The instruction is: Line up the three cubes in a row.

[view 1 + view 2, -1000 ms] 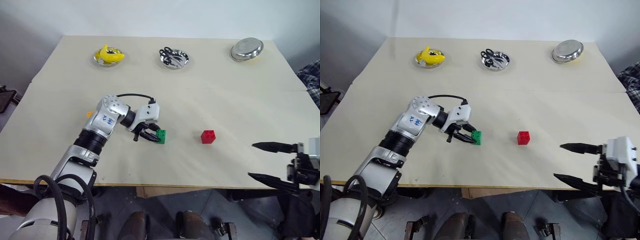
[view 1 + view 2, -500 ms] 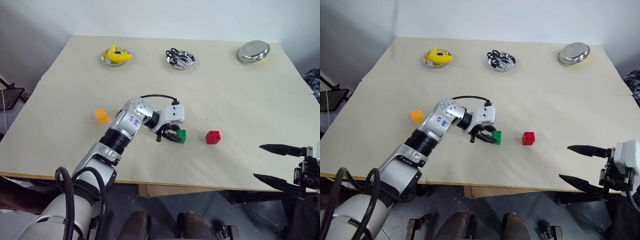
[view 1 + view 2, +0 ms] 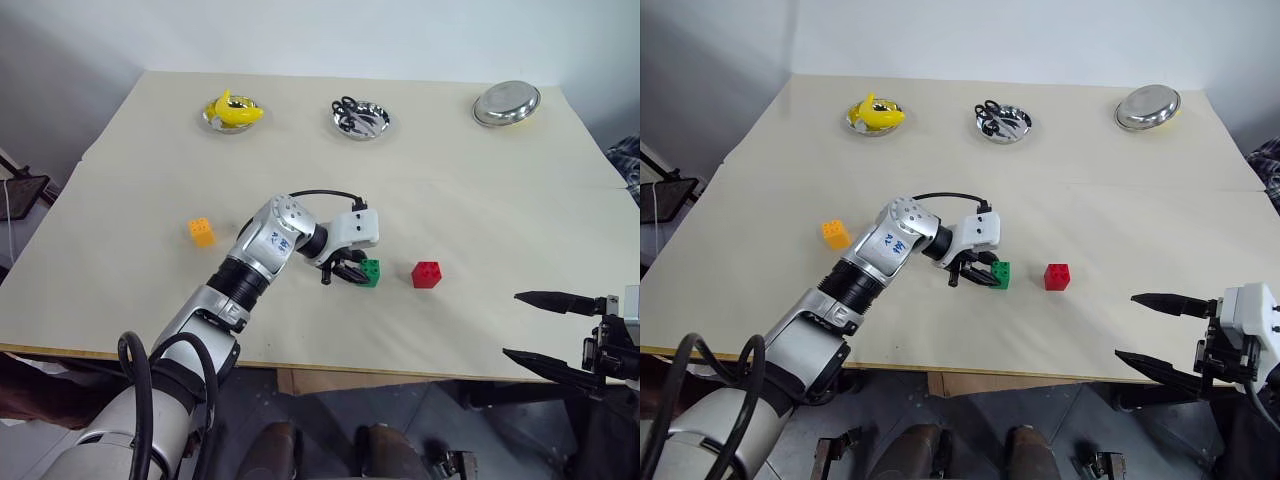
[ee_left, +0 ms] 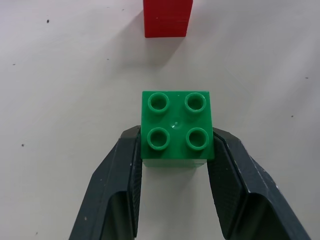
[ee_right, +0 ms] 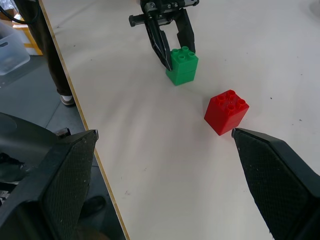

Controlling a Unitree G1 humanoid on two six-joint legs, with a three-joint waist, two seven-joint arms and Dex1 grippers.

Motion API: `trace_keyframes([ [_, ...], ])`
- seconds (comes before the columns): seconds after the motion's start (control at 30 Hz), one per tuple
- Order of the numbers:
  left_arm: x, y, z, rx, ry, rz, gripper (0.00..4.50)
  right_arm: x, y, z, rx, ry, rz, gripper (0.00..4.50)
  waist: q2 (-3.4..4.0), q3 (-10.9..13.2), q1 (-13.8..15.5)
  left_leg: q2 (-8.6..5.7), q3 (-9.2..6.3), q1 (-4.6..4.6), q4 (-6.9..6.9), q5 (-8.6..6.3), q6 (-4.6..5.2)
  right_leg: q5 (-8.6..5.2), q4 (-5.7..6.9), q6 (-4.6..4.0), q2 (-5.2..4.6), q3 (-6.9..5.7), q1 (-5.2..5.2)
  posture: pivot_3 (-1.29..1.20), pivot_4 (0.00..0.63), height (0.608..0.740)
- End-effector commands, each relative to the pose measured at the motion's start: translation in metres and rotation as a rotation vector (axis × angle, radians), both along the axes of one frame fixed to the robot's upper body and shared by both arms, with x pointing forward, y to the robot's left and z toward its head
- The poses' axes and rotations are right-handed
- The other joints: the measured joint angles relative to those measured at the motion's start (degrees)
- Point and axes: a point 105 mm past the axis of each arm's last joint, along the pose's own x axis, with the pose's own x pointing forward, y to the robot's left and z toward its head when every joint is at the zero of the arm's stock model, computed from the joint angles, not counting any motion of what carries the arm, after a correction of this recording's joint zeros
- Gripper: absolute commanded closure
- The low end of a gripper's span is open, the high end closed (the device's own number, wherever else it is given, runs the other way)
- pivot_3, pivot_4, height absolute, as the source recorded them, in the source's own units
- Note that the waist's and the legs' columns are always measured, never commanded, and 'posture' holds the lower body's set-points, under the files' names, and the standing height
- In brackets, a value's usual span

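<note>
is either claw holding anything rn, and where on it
The left claw clasps the green cube by its two opposite sides; the right claw is open and empty.

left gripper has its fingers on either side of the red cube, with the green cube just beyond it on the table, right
Not quite: the colours are swapped. The left wrist view shows the left gripper with its fingers on either side of the green cube, and the red cube just beyond it on the table.

No lettering, label or number is legible anywhere.
</note>
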Motion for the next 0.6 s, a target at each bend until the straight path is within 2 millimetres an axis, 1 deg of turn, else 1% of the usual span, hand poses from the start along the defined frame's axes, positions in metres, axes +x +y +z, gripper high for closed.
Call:
trace_keyframes([
  [0.03, -0.008, -0.008, 0.003, -0.028, 0.021, -0.032, 1.7, -0.001, 0.003, 0.003, -0.004, -0.026, 0.013, 0.0, 0.0, 0.0, -0.01, 0.0, 0.01, -0.01, 0.0, 0.0, 0.0, 0.0, 0.01, 0.0, 0.0, 0.0, -0.02, 0.0, 0.15, 0.74],
  [0.2, -0.01, -0.009, 0.016, -0.106, 0.031, -0.05, 0.12, 0.001, 0.006, 0.002, 0.004, -0.024, 0.023, 0.0, -0.01, 0.0, -0.12, 0.01, 0.03, -0.11, 0.01, 0.0, 0.0, 0.0, 0.04, 0.0, 0.0, 0.03, -0.16, 0.0, 0.15, 0.74],
  [0.23, -0.009, -0.006, 0.018, -0.105, 0.018, -0.054, 0.03, 0.001, 0.007, 0.002, 0.005, -0.024, 0.025, 0.0, -0.01, 0.0, -0.14, 0.02, 0.04, -0.12, 0.01, 0.0, -0.01, 0.0, 0.04, 0.0, 0.01, 0.03, -0.16, 0.0, 0.15, 0.74],
  [0.3, -0.004, 0.002, 0.025, -0.113, -0.036, -0.061, 0.03, 0.002, 0.007, 0.001, 0.008, -0.023, 0.028, 0.0, -0.01, 0.0, -0.17, 0.01, 0.04, -0.12, 0.01, 0.01, -0.01, 0.0, 0.03, 0.0, 0.01, 0.04, -0.17, 0.0, 0.15, 0.74],
  [0.37, 0.002, 0.013, 0.033, -0.121, -0.078, -0.05, 0.03, 0.003, 0.008, 0.001, 0.012, -0.023, 0.034, 0.0, -0.01, 0.0, -0.3, 0.02, 0.04, -0.11, 0.01, 0.01, -0.02, 0.0, 0.04, 0.0, 0.01, 0.03, -0.18, 0.0, 0.15, 0.74],
  [0.4, 0.002, 0.02, 0.038, -0.137, -0.087, -0.065, 0.03, 0.004, 0.009, 0.0, 0.014, -0.024, 0.038, 0.0, 0.0, 0.0, -0.48, 0.03, 0.05, -0.11, 0.01, 0.02, -0.03, 0.0, 0.04, 0.0, 0.02, 0.04, -0.2, 0.0, 0.15, 0.74],
  [0.47, 0.001, 0.034, 0.054, -0.191, -0.097, -0.083, 0.03, 0.007, 0.013, 0.002, 0.035, -0.029, 0.048, 0.0, 0.0, 0.0, -0.81, 0.05, 0.06, -0.11, -0.01, 0.03, -0.06, 0.0, 0.05, 0.0, 0.03, 0.03, -0.21, 0.0, 0.15, 0.74],
  [0.5, 0.003, 0.05, 0.065, -0.233, -0.108, -0.074, 0.03, 0.012, 0.015, 0.005, 0.052, -0.038, 0.05, 0.0, 0.0, 0.0, -0.96, 0.05, 0.06, -0.11, -0.01, 0.04, -0.06, 0.0, 0.06, 0.0, 0.03, 0.03, -0.21, 0.0, 0.15, 0.74],
  [0.6, -0.001, 0.076, 0.082, -0.31, -0.155, -0.097, 0.03, 0.02, 0.02, 0.008, 0.089, -0.033, 0.052, 0.0, 0.01, 0.0, -1.66, 0.05, 0.05, -0.12, -0.01, 0.04, -0.07, 0.0, 0.06, 0.0, 0.01, 0.03, -0.23, 0.0, 0.15, 0.74],
])
